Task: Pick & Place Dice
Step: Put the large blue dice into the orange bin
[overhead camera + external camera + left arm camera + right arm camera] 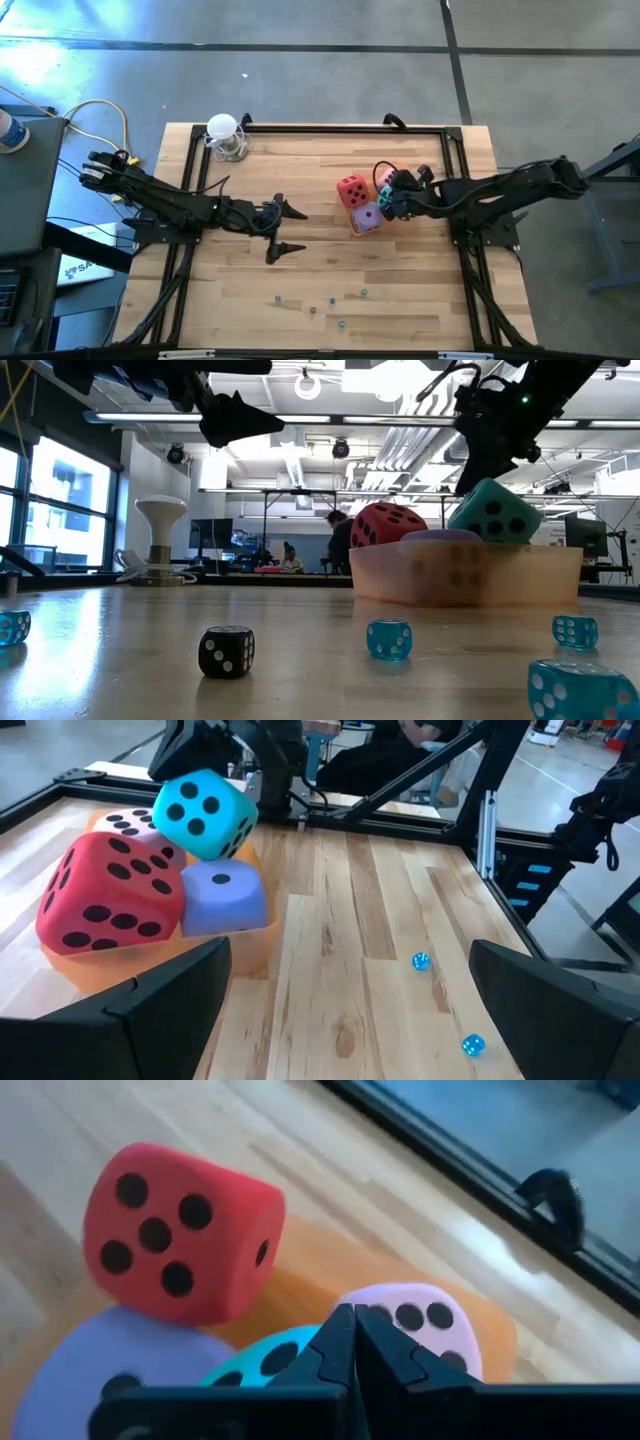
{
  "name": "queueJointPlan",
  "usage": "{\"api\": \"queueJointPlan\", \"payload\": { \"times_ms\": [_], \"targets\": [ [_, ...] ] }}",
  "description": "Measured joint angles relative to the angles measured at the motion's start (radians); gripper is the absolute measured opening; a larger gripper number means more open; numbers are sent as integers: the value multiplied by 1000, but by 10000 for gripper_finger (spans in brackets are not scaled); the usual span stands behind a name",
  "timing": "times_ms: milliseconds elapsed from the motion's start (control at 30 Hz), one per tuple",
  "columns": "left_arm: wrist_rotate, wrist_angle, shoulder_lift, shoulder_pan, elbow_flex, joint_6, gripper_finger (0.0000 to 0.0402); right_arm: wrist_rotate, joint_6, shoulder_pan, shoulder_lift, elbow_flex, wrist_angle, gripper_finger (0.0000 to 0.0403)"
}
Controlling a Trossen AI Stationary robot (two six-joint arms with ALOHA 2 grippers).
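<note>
An orange translucent tray (356, 226) sits right of the table's centre and holds the red die (351, 190), the purple die (367, 216) and the pink die (384, 178). The teal die (205, 812) is tilted over the purple die (222, 898) and the pink die (128, 820), with my right gripper (388, 200) shut empty just above it. My left gripper (300, 230) hovers open left of the tray and points at it, with nothing between its fingers. My right gripper holds nothing between its two shut fingers (335, 1345), coming from above and slanting down from the table's right side. The die is tilted below the fingers, above the tray's rim. Its lowest corner reaches the purple die's top; whether it rests there I cannot tell.
Several tiny blue dice (388, 639) and a black one (225, 652) lie scattered near the table's front edge. A white stand (226, 136) is at the far left corner. A black frame rail (340, 128) borders the wooden top.
</note>
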Motion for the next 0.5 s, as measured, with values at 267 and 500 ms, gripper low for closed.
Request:
{"api": "queueJointPlan", "payload": {
  "times_ms": [267, 500],
  "targets": [
    [0, -1, 0, 0, 0, 0, 400, 35, -6, 0, 12, -5, 12, 2],
    [-1, -2, 0, 0, 0, 1, 400, 150, -37, -2, 13, -7, 8, 3]
  ]
}}
